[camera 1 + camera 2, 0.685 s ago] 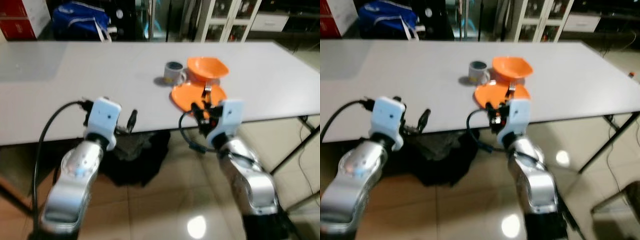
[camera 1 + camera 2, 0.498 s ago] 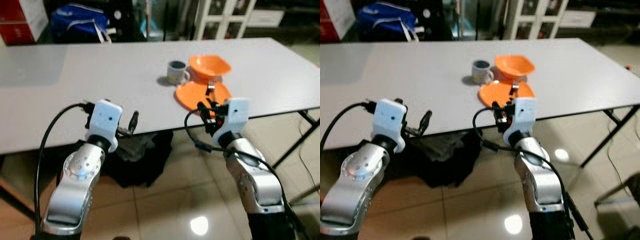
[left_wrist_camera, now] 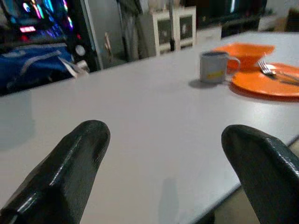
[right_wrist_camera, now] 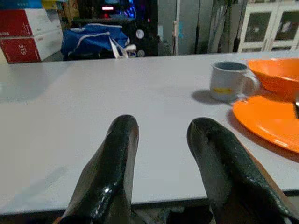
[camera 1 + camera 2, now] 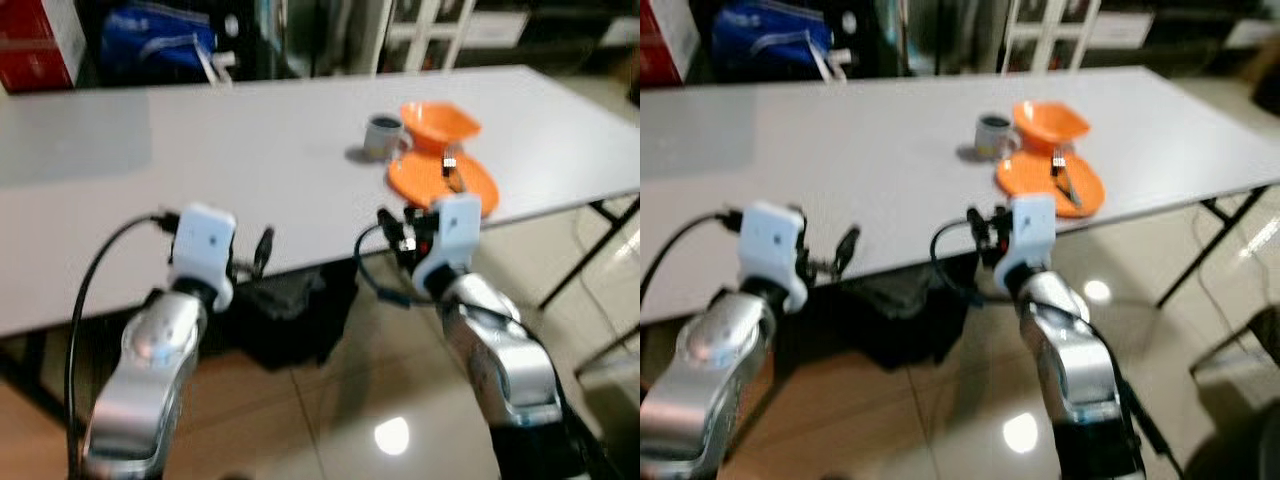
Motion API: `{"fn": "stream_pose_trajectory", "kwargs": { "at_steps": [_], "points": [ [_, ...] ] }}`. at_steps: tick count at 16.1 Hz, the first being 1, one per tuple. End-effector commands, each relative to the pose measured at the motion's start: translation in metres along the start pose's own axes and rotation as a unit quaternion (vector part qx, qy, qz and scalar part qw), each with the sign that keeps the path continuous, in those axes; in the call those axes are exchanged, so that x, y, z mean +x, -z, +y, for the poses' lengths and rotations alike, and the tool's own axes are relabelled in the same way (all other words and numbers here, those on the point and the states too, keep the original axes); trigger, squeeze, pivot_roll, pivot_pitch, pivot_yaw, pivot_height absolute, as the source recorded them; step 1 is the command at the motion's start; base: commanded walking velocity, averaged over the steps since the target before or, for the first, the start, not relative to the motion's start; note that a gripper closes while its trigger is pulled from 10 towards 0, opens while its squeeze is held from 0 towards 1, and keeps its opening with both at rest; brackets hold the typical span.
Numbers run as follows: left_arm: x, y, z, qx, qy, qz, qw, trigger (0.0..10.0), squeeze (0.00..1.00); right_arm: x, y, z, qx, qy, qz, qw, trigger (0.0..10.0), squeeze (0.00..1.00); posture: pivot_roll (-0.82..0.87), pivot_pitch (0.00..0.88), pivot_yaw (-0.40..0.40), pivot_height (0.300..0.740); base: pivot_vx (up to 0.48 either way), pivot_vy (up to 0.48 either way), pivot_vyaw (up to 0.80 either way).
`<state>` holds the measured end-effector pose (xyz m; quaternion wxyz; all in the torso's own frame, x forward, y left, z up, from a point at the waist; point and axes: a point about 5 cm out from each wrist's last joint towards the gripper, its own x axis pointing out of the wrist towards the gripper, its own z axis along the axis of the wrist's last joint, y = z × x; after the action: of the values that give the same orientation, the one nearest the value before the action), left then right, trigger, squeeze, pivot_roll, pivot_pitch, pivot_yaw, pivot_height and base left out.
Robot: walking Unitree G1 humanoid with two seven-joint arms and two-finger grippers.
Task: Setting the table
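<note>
Orange plate [image 5: 1050, 183] lies on the white desk [image 5: 840, 160] near its front edge, with a fork [image 5: 1060, 170] on it. Orange bowl [image 5: 1050, 122] sits just behind the plate, and a grey mug [image 5: 992, 133] stands beside the bowl. Left end effector [image 3: 163, 172] is wide open and holds nothing. Right end effector [image 4: 161, 163] is empty too, its fingers a little apart. Both hover at the desk's near edge.
</note>
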<state>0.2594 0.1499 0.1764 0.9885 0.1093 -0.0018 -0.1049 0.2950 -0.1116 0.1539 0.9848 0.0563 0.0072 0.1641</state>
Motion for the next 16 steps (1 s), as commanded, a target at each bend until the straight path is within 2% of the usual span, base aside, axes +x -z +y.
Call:
{"fn": "stream_pose_trajectory", "kwargs": {
  "at_steps": [1, 2, 3, 4, 7, 16],
  "points": [
    [-0.0019, 0.0005, 0.0051, 0.007, -0.015, 0.005, 1.0, 10.0, 1.0, 0.003, -0.0059, 0.0061, -0.006, -0.014, -0.01, 1.0, 10.0, 0.0, 0.0, 0.0, -0.085, 0.74, 0.0, 0.48, 0.0],
    [-0.0024, 0.001, 0.0054, 0.011, -0.018, 0.007, 1.0, 10.0, 1.0, 0.0031, -0.0054, 0.0061, -0.005, -0.014, -0.009, 1.0, 10.0, 0.0, 0.01, 0.0, -0.089, 0.74, 0.0, 0.48, 0.0],
    [-0.0025, 0.0012, 0.0056, 0.016, -0.02, 0.007, 1.0, 10.0, 0.35, 0.0029, -0.0042, 0.0058, -0.001, -0.013, -0.005, 1.0, 10.0, 0.0, 0.01, 0.0, -0.089, 0.74, 0.0, 0.48, 0.0],
    [-0.0021, 0.0008, 0.0059, 0.024, -0.022, 0.006, 0.999, 10.0, 0.0, 0.0029, -0.0029, 0.0053, 0.001, -0.012, 0.0, 1.0, 10.0, 0.0, 0.0, 0.0, -0.089, 0.74, 0.0, 0.48, 0.0],
    [-0.0005, -0.0004, 0.0072, 0.04, -0.029, 0.001, 0.999, 10.0, 0.0, 0.0034, -0.0032, 0.0048, -0.006, -0.013, -0.005, 1.0, 10.0, 0.0, 0.0, 0.0, -0.087, 0.74, 0.0, 0.48, 0.0],
    [0.0005, -0.0026, 0.0117, 0.046, -0.039, -0.005, 0.998, 10.0, 0.0, 0.0056, -0.0044, 0.0079, -0.018, -0.025, -0.012, 0.999, 10.0, 0.0, 0.01, 0.0, -0.085, 0.74, 0.0, 0.48, 0.0]
  ]
}}
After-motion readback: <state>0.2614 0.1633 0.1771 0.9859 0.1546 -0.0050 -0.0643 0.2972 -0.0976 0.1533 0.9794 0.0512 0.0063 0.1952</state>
